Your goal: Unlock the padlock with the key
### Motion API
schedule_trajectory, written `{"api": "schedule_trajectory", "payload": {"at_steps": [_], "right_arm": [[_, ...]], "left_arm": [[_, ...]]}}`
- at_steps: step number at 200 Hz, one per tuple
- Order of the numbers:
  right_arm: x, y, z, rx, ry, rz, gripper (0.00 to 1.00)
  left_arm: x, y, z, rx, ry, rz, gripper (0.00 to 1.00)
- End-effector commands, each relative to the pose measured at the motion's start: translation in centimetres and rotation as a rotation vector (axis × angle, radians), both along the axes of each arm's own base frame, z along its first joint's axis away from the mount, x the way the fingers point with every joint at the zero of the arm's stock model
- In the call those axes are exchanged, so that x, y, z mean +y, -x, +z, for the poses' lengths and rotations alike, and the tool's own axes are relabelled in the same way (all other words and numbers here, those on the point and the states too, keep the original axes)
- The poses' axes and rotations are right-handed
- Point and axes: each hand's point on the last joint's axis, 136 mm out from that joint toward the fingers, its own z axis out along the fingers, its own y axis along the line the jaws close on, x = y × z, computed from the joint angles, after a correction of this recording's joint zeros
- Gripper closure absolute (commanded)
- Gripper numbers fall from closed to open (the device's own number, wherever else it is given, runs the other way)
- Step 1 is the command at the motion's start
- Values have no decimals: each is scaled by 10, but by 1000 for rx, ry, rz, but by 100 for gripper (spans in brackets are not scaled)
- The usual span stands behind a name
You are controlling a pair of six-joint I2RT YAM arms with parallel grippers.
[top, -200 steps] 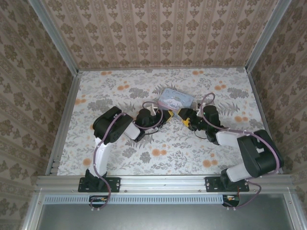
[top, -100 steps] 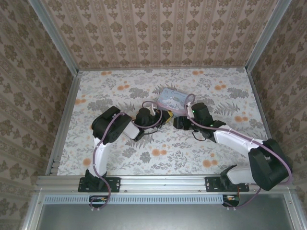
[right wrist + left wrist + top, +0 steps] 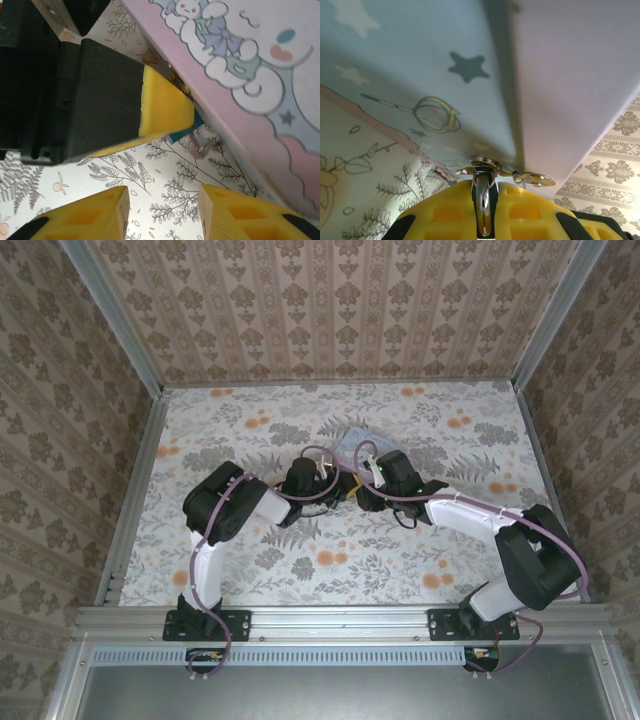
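Looking down from the overhead camera, I saw both arms reaching toward the middle of the flowered table [image 3: 250,420] and meeting at the near edge of the pale blue tin [image 3: 358,443]. The left gripper [image 3: 345,483] and the right gripper [image 3: 365,492] sat tip to tip there, just beside each other.

On the left wrist camera, the left gripper's yellow fingers [image 3: 445,212] were pressed together on a slim silvery loop [image 3: 482,200]. As far as I could judge, this was the padlock's shackle. The loop ran up to a small clasp [image 3: 480,162] on the tin's edge, with the star-printed side of the tin above it.

On the right wrist camera, the padlock [image 3: 181,134] showed as a small blue-green corner poking out from under the left gripper's yellow fingertip. It sat hard against the tin's lower edge, clamped in that grip. A tiny silvery ring piece [image 3: 198,148] sat just beside it, and I could not tell whether it belonged to the key. The right gripper's own fingers [image 3: 100,212] stood apart with bare table between them, near the padlock but not touching it, holding nothing.
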Motion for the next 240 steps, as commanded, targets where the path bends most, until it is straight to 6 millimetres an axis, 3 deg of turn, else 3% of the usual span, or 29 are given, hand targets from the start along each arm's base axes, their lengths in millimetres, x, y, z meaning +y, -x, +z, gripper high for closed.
{"api": "schedule_trajectory", "payload": {"at_steps": [1,87,113,157,240], "right_arm": [[-3,-5,-3,-13,79,19,58],[-4,-17,-15,-52,256,44,60],[-8,-23,-16,-111,370,16,68],[-10,-35,-14,-244,487,-65,67],[-9,-53,-2,-350,500,-191,78]], "left_arm": [[-5,5,22,-25,8,-63,100],[-7,8,27,-8,30,-79,100],[-8,12,29,-1,41,-107,100],[-9,14,28,21,69,-103,100],[-10,20,19,38,57,-112,100]]}}
